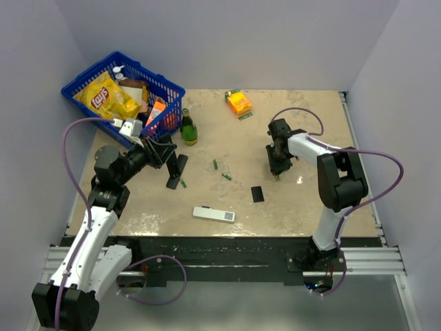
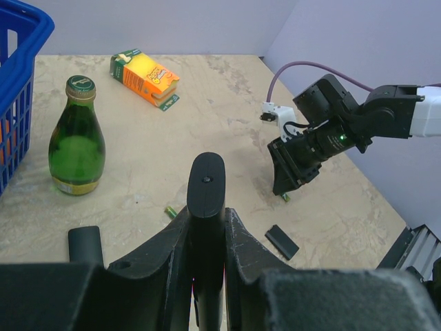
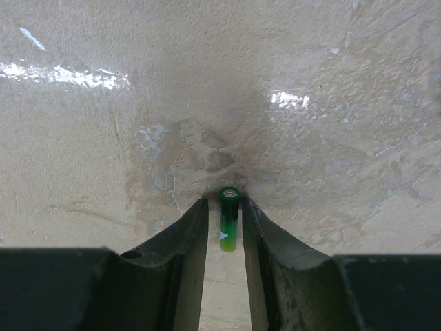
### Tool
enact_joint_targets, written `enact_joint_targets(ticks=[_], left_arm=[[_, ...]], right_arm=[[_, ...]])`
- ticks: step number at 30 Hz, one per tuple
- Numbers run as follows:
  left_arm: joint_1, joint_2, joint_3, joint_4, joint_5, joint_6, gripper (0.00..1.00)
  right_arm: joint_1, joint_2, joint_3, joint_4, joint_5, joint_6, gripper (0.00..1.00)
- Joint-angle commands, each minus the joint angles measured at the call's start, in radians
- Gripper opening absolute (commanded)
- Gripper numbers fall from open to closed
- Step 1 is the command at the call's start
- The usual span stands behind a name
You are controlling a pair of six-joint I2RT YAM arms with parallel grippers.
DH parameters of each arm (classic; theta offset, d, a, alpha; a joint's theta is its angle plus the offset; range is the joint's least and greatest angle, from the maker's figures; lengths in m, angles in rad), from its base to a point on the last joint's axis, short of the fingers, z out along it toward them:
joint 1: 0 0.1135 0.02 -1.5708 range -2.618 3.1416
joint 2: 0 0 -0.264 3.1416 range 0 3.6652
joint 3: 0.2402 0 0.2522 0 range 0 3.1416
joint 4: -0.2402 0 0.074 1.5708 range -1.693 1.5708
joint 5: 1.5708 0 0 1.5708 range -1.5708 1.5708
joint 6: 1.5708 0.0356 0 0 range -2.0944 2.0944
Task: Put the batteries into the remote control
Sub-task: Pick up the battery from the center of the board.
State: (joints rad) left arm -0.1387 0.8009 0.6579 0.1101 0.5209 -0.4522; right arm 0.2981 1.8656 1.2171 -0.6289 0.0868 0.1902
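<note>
Beige marbled tabletop (image 1: pixel 303 207), lavender walls; positions are given from the green bottle (image 1: pixel 188 129).

- Left gripper (image 2: pixel 207 217): just beside the bottle, on the side nearer the arm bases. Jaws clamped on the remote control (image 2: pixel 205 189), a black bar that sticks out past the fingertips.
- Right gripper (image 3: pixel 223 203): well apart from the bottle, on the right arm's side, tips down at the table. Jaws slightly parted. One green battery (image 3: pixel 229 222) stands between the fingers (image 3: pixel 186 234), close against one, with a sliver of table showing beside the other.
- Loose batteries (image 1: pixel 215 164): three on the table near the bottle, toward the arm bases.
- Small black cover (image 1: pixel 257 194): further out, flat.
- White remote (image 1: pixel 213 214): further still.
</note>
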Motion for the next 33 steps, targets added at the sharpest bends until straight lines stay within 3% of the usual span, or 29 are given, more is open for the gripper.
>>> enact_joint_targets(ticks=[1, 11, 20, 24, 33], left_arm=[[-0.004, 0.000, 0.009, 0.045, 0.018, 0.003, 0.00], [-0.004, 0.001, 0.008, 0.043, 0.019, 0.004, 0.00], [-0.004, -0.002, 0.009, 0.043, 0.019, 0.006, 0.00], [-0.004, -0.002, 0.009, 0.043, 0.019, 0.006, 0.00], [-0.002, -0.005, 0.005, 0.054, 0.031, -0.003, 0.00]], right_arm=[[0.003, 0.058, 0.007, 0.028, -0.022, -0.017, 0.30], [0.001, 0.087, 0.024, 0.026, -0.007, -0.021, 0.30], [0.001, 0.067, 0.012, 0.020, 0.002, -0.023, 0.19], [0.003, 0.050, 0.010, 0.015, 0.014, -0.021, 0.08], [0.061, -0.173, -0.021, 0.080, 0.028, 0.008, 0.00]])
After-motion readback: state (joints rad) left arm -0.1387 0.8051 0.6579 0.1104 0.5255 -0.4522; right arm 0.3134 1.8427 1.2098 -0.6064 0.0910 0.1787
